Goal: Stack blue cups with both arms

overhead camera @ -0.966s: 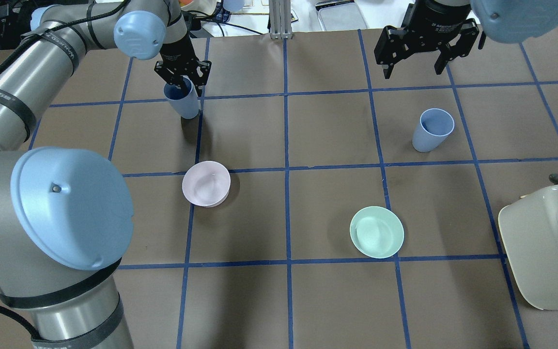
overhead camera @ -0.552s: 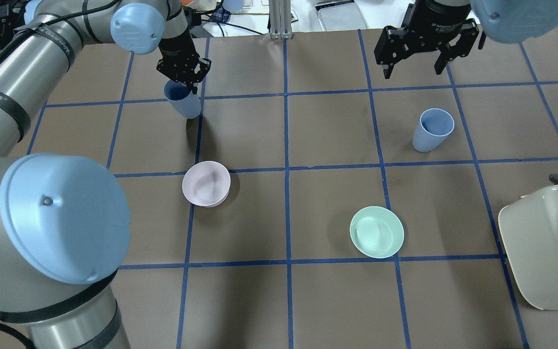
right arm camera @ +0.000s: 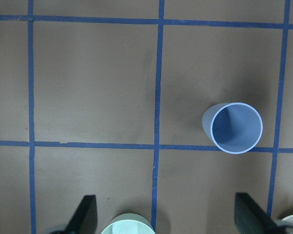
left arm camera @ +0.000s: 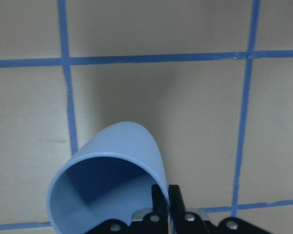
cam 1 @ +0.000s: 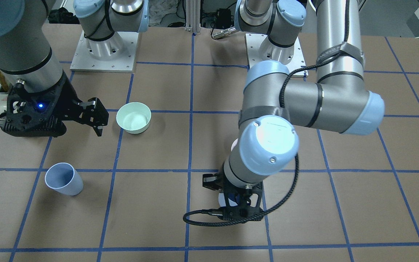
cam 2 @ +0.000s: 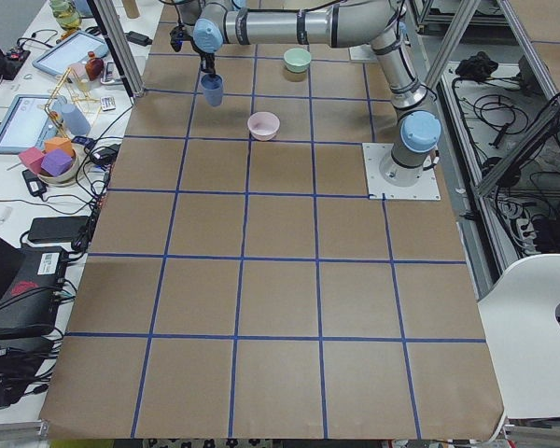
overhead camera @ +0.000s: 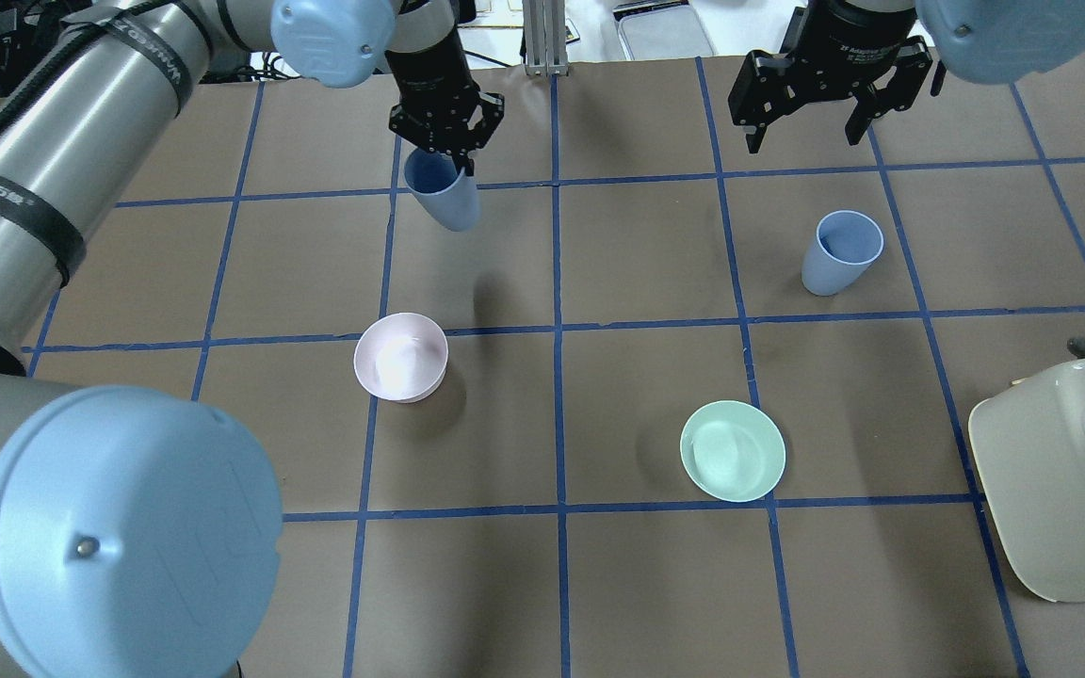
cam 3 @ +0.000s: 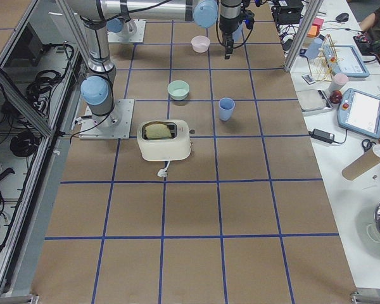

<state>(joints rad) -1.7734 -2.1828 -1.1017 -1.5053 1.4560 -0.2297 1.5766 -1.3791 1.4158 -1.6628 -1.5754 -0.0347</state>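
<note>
My left gripper [overhead camera: 445,151] is shut on the rim of one blue cup [overhead camera: 446,200] and holds it tilted, clear of the table at the far middle-left. In the left wrist view the fingers [left arm camera: 161,197] pinch that cup's [left arm camera: 112,165] wall. The second blue cup [overhead camera: 839,252] stands upright on the table at the far right; it also shows in the right wrist view [right arm camera: 233,127] and the front view [cam 1: 63,179]. My right gripper [overhead camera: 806,118] is open and empty, above the table just beyond this cup.
A pale pink bowl [overhead camera: 401,357] sits left of centre and a mint-green bowl [overhead camera: 733,451] right of centre. A cream toaster [overhead camera: 1060,476] stands at the right edge. Blue tape lines grid the brown table.
My left gripper has carried its blue cup to the right, toward the table's middle. The right gripper and the other cup have not moved.
</note>
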